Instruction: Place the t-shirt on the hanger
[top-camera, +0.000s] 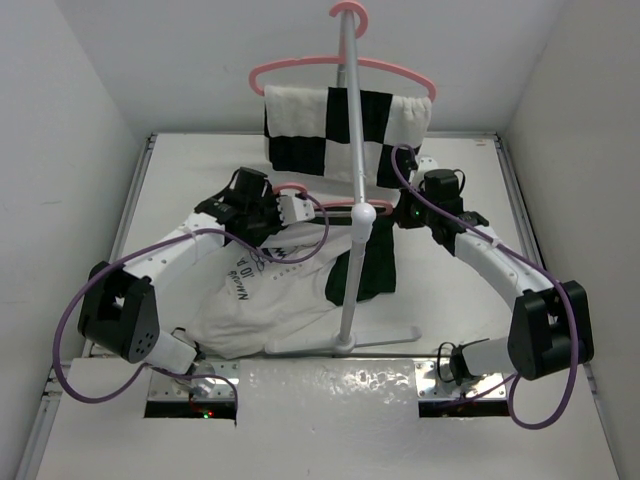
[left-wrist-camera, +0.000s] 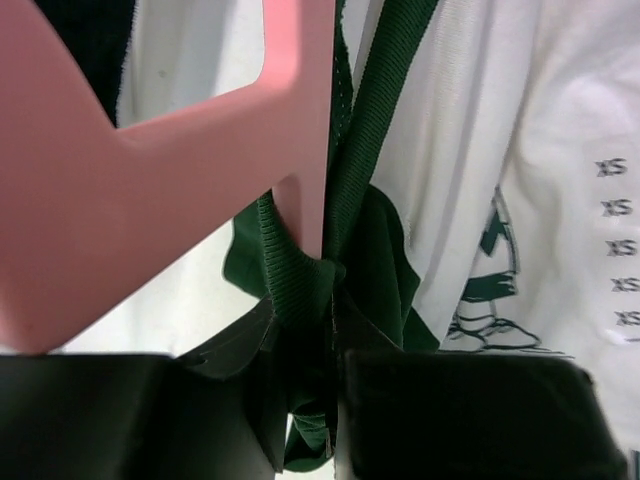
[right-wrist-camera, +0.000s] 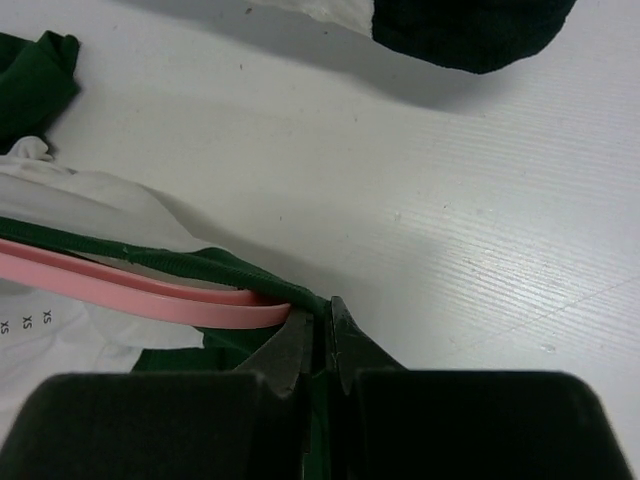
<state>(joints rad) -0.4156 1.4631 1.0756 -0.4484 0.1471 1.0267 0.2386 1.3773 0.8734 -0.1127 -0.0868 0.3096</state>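
Observation:
The t-shirt (top-camera: 270, 295), cream with dark green sleeves and collar, lies bunched on the table under the stand. The pink hanger (top-camera: 291, 187) sits at its collar, mostly hidden between my grippers. My left gripper (top-camera: 308, 208) is shut on the green ribbed collar (left-wrist-camera: 300, 285), right beside the hanger's broad pink arm (left-wrist-camera: 150, 210); the chest print (left-wrist-camera: 490, 290) shows to the right. My right gripper (top-camera: 392, 214) is shut on the green collar edge (right-wrist-camera: 200, 262), at the tip of the hanger's thin arm (right-wrist-camera: 150, 295) inside the collar.
A white stand (top-camera: 352, 220) rises mid-table, its base (top-camera: 345, 345) near the front. From its top hangs a twin pink hanger (top-camera: 340, 68) with a black-and-white checkered cloth (top-camera: 340, 135). White walls enclose the table at left, right and back.

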